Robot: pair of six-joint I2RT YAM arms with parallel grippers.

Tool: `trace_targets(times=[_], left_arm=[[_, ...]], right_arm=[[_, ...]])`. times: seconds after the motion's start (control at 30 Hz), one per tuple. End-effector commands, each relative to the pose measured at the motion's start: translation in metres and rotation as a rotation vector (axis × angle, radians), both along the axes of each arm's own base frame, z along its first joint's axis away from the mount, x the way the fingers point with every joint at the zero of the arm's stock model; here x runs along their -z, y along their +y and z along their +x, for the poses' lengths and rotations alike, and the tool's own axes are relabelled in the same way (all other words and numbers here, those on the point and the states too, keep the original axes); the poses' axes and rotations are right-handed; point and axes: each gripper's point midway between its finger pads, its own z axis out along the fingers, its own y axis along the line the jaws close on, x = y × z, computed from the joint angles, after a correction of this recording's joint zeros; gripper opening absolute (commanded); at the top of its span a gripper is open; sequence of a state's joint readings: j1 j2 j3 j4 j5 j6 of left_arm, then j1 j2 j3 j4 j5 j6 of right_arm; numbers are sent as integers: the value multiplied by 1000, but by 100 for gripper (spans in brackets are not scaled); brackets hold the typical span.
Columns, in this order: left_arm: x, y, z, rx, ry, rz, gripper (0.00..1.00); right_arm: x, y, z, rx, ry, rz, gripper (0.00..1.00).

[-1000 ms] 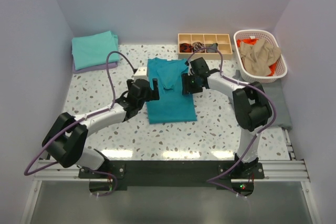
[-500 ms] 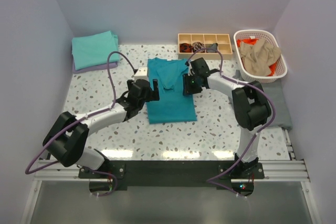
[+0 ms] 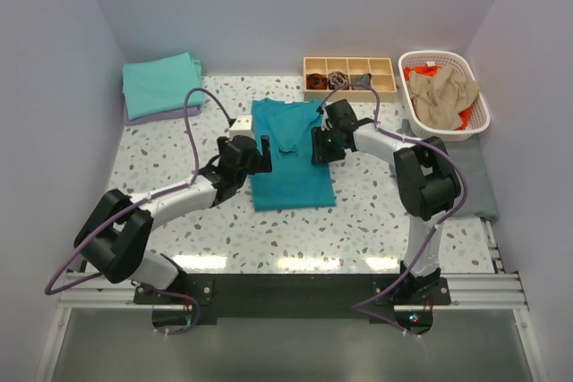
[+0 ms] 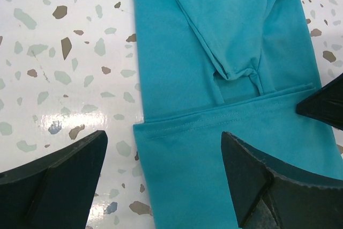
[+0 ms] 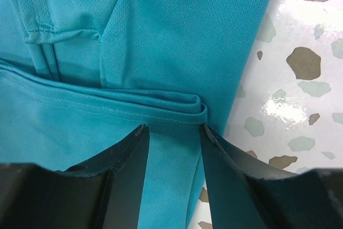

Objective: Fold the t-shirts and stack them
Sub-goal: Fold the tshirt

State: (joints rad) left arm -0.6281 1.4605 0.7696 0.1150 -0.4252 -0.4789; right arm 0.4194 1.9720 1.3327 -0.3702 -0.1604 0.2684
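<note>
Garment in hand: teal t-shirt (image 3: 288, 154), part-folded at the middle of the surface (image 3: 376, 212), hem doubled up. Right end effector (image 5: 172, 132) straddles the doubled hem corner (image 5: 199, 105) at the shirt's right edge, jaws part-way apart, nothing pinched. Left end effector (image 4: 163, 146) hangs spread wide over its left edge. Judgement: seize matching corners on both sides before lifting, or the fold skews. Folded aqua stack (image 3: 161, 82) lies behind-left of the shirt, white basket (image 3: 474, 118) behind-right. Speckled top, plain pale walls.

Upper left, the lavender shirt (image 3: 152, 117) shows only an edge under the aqua shirts (image 3: 161, 83); the tray (image 3: 358, 59) holds things too small to identify.
</note>
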Motion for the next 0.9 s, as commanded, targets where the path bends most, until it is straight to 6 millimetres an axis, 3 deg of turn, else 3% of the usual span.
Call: trace_targets(times=[0.0, 0.13, 0.2, 0.23, 0.3, 0.53, 0.87], left_arm=[[7, 2, 1, -16, 12, -7, 92], [19, 13, -14, -38, 60, 4, 92], [22, 15, -22, -38, 73, -22, 93], [33, 19, -32, -37, 100, -19, 93], [36, 16, -41, -15, 113, -66, 93], [60, 7, -74, 53, 189, -176, 93], [58, -20, -101, 200, 218, -347, 91]], right_arm=[[-7, 0, 5, 6, -22, 11, 48], [-17, -14, -5, 43, -53, -17, 54], [-33, -16, -9, 50, -81, -6, 56], [-31, -19, -17, 49, -70, -7, 57], [-40, -20, -24, 55, -75, 14, 57], [-22, -37, -58, 82, -16, -15, 59], [-18, -38, -101, 153, 44, 95, 60]])
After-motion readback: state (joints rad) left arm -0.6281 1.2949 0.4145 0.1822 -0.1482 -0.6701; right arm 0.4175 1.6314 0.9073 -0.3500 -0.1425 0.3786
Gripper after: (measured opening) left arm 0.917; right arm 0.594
